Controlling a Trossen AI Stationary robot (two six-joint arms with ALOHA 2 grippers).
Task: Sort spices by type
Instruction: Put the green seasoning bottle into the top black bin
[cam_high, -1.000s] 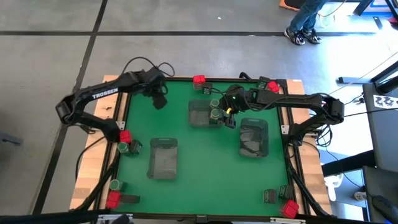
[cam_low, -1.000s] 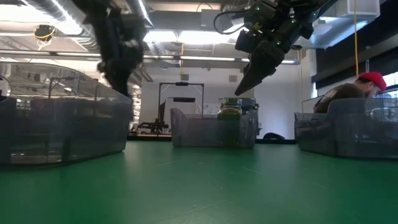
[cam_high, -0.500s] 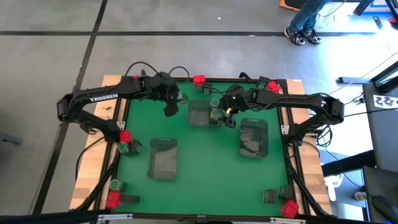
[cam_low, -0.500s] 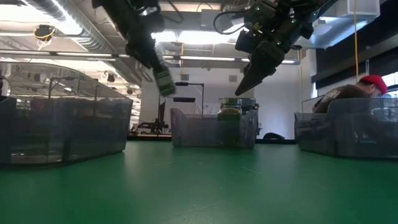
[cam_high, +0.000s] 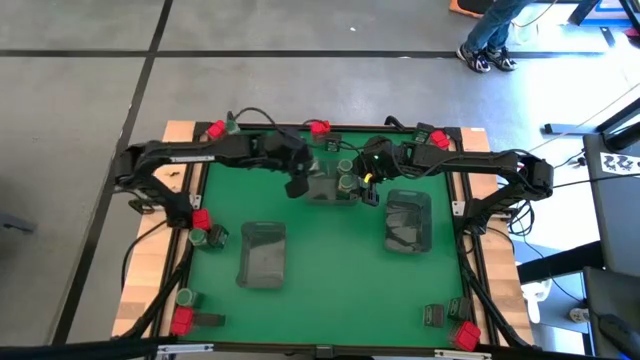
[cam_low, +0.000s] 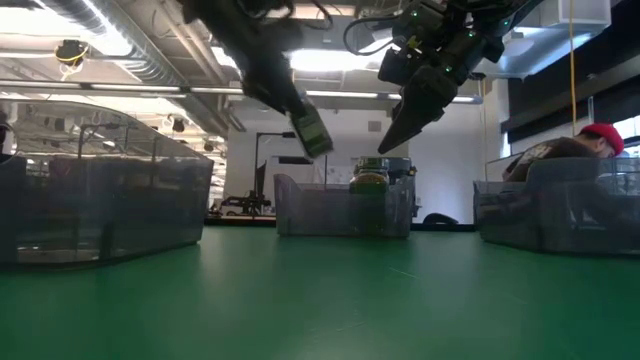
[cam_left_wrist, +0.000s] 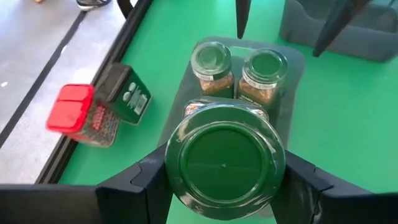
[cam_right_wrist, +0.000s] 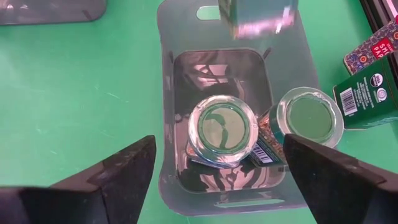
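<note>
I have the left gripper (cam_left_wrist: 224, 186) clamped on a round green-lidded jar (cam_left_wrist: 224, 163), carried above the near end of the middle tray (cam_high: 322, 190) at the table's far side, evidently because that tray (cam_left_wrist: 292, 81) already holds two matching jars (cam_left_wrist: 211, 65) and this one belongs with them. The right gripper (cam_high: 366, 188) hangs over the same tray's other side with its fingers spread wide and empty, so it crowds my drop, while a red box (cam_left_wrist: 79, 115) and a dark tin (cam_left_wrist: 124, 93) lie just beside the tray, unsorted
</note>
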